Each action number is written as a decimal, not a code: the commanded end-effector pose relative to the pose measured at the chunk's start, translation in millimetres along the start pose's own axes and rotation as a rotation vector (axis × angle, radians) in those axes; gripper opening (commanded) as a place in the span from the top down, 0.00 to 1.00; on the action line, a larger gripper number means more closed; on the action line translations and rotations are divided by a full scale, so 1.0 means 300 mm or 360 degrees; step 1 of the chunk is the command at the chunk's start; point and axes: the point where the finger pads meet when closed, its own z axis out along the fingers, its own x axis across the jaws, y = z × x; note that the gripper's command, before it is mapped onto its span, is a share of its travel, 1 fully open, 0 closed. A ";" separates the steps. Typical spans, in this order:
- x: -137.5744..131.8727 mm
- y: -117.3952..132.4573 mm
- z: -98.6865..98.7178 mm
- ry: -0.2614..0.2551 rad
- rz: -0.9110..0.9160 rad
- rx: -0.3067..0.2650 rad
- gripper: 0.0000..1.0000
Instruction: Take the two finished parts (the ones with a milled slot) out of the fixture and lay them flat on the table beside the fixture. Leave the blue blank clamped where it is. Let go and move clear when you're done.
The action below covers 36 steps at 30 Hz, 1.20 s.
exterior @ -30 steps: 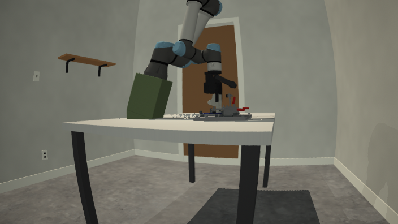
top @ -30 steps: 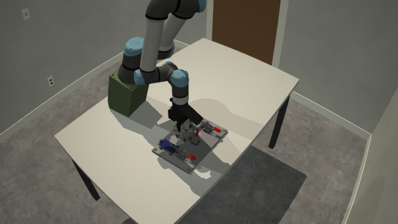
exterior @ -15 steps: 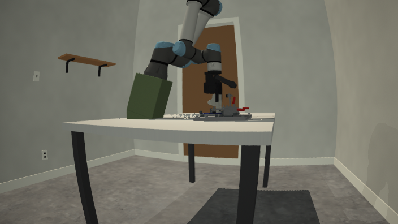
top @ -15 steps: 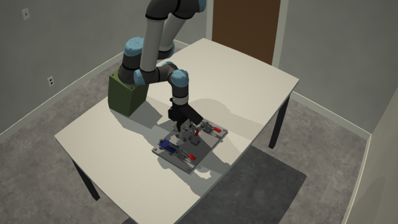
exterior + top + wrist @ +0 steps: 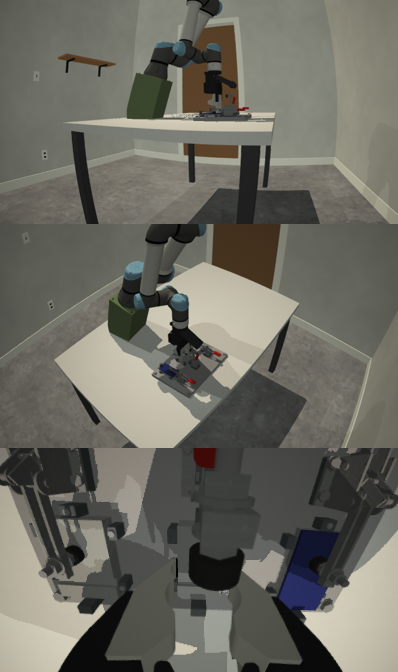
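While 1 blue blank (image 5: 167, 370) (image 5: 305, 582) sits clamped, gripper (image 5: 184, 362) (image 5: 218, 112) (image 5: 200, 560) lowered

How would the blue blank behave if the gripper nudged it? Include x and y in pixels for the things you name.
The blue blank (image 5: 167, 369) (image 5: 303, 592) would probably barely shift: a clamp arm presses on it and stops stand around its edges. Flat and plate-like, it looks stiff and unlikely to roll or tip.

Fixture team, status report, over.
End effector: shut on middle part. Blue blank: clamped. Nearby obstacle: raised red handle.
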 end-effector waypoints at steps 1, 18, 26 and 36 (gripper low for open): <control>0.000 -0.001 -0.001 0.0001 0.0000 0.0002 1.00; 0.000 -0.001 -0.026 0.0001 0.0000 0.0002 1.00; 0.000 -0.001 -0.047 0.0001 0.0000 0.0002 1.00; 0.000 -0.001 -0.080 0.0001 0.0000 0.0002 1.00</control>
